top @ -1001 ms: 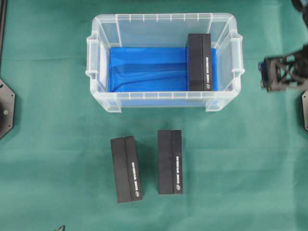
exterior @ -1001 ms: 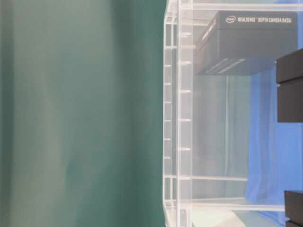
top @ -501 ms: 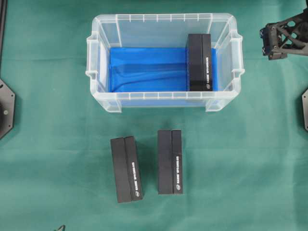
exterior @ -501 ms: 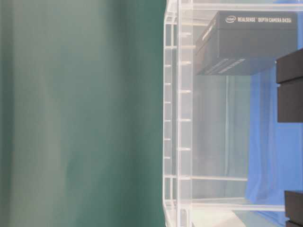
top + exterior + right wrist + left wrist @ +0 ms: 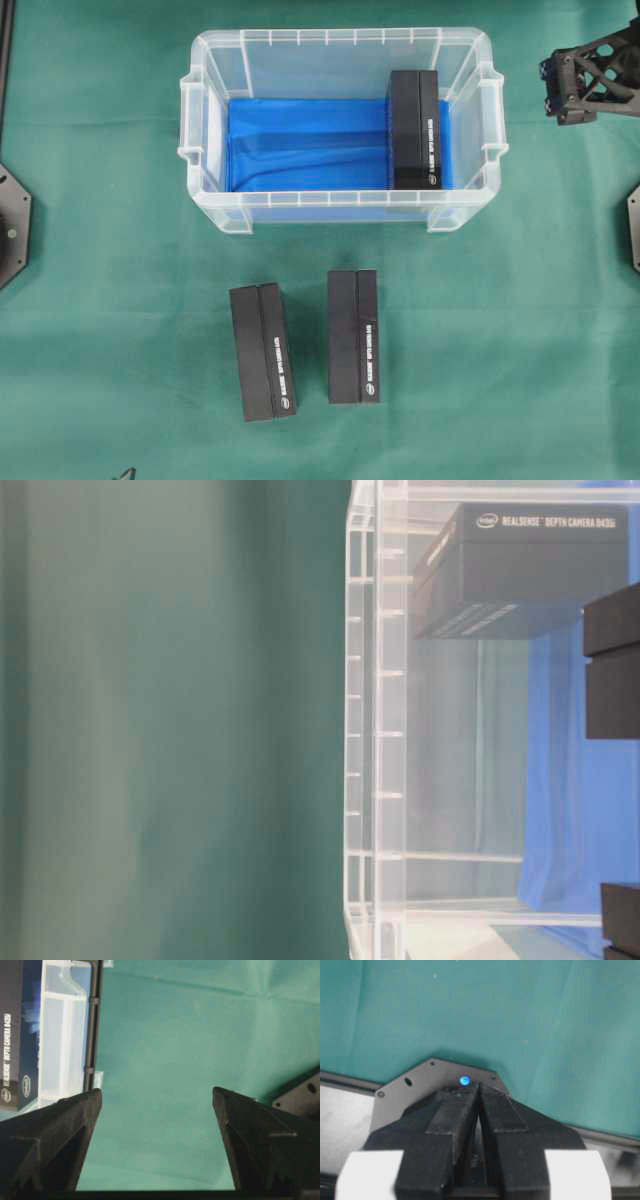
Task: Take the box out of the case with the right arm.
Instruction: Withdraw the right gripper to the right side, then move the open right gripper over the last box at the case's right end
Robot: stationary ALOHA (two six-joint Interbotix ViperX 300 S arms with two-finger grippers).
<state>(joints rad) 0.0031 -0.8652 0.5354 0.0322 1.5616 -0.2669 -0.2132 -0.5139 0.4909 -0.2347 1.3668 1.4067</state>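
Green cloth covered the desk (image 5: 120,260). On it the case (image 5: 200,130) held one black box (image 5: 415,128) at the right end of its blue lining. Two more boxes (image 5: 263,352) lay apart in front. The right hand (image 5: 157,1102) hovered beside the case, wide open and empty. The left hand (image 5: 478,1091) was closed on nothing.

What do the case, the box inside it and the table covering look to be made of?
Case: clear, glossy plastic; the blue lining shows through its ribbed walls.
Box: matte black, sharp-edged with white print, probably cardboard.
Table covering: green cloth, judging by soft creases.
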